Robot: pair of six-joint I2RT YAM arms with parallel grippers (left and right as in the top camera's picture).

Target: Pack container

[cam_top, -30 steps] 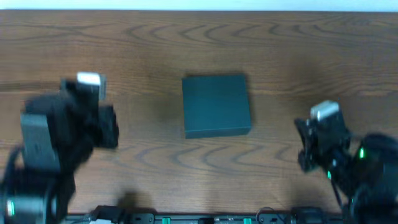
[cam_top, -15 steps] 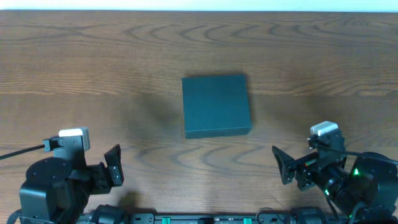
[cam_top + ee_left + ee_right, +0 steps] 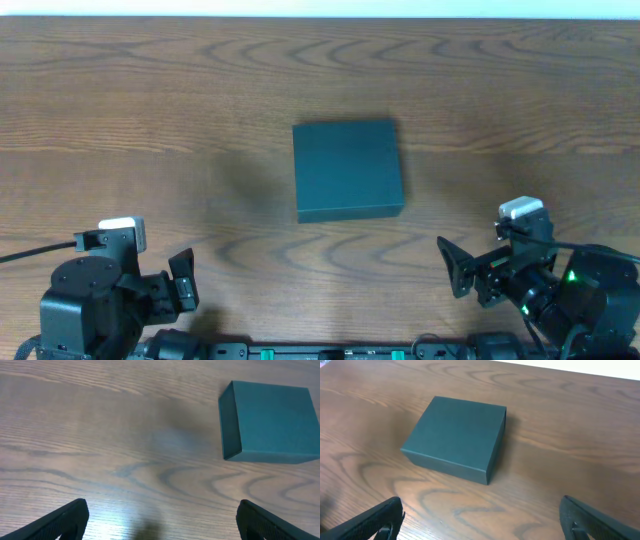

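The container [image 3: 348,170] is a dark teal, shallow square box lying shut in the middle of the wooden table. It also shows at the upper right of the left wrist view [image 3: 270,420] and at the upper middle of the right wrist view [image 3: 455,435]. My left gripper [image 3: 172,290] sits low at the front left, well short of the box, and is open with bare wood between its fingers [image 3: 162,515]. At the front right, my right gripper [image 3: 470,275] is open too, pointed toward the box with nothing in it [image 3: 481,510].
The wood-grain table [image 3: 120,90] runs to a pale far edge [image 3: 320,8]. A dark rail with green parts [image 3: 330,352] lines the front edge between the arm bases. A black cable [image 3: 35,253] trails off left from the left arm.
The left arm has pulled back from the left-middle of the table to the front edge. The right arm has settled lower, its jaws now spread wide. The container has not moved.
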